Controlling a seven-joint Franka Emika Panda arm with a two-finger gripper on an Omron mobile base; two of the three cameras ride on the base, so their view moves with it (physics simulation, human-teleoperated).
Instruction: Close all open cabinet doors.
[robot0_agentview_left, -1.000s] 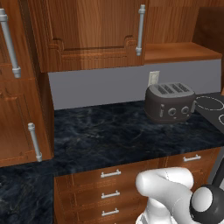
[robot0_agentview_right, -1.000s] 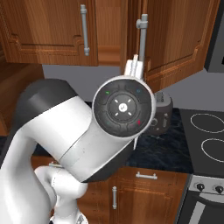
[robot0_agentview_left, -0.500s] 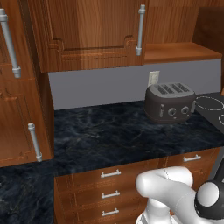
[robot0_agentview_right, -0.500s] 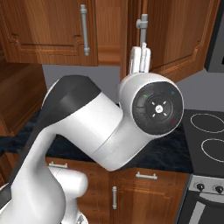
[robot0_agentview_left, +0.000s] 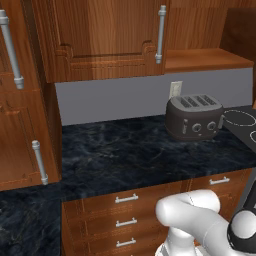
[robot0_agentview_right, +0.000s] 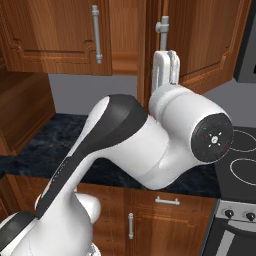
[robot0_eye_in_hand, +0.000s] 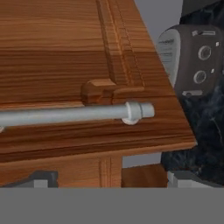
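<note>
My tool up at the open wall-cabinet door, bar handle dead ahead

My tool (robot0_agentview_right: 165, 67) is raised beside the open cabinet door (robot0_agentview_right: 200, 40), which swings out above the worktop (robot0_agentview_left: 130, 155) near the toaster (robot0_agentview_left: 194, 116). In the hand view the door's handle (robot0_eye_in_hand: 78, 114) runs across just above my two finger tips (robot0_eye_in_hand: 41, 179), which stand spread wide with nothing between them. The neighbouring door (robot0_agentview_right: 55, 35) looks shut flush. My worry is that I push on the rounded bar and slide off it, or catch the door's lower edge with a finger and jam it instead of swinging it. A push too near the hinge side would likely stall it. As for the cabinet behind the door, I cannot see its inside, so I cannot say what it holds.
</note>
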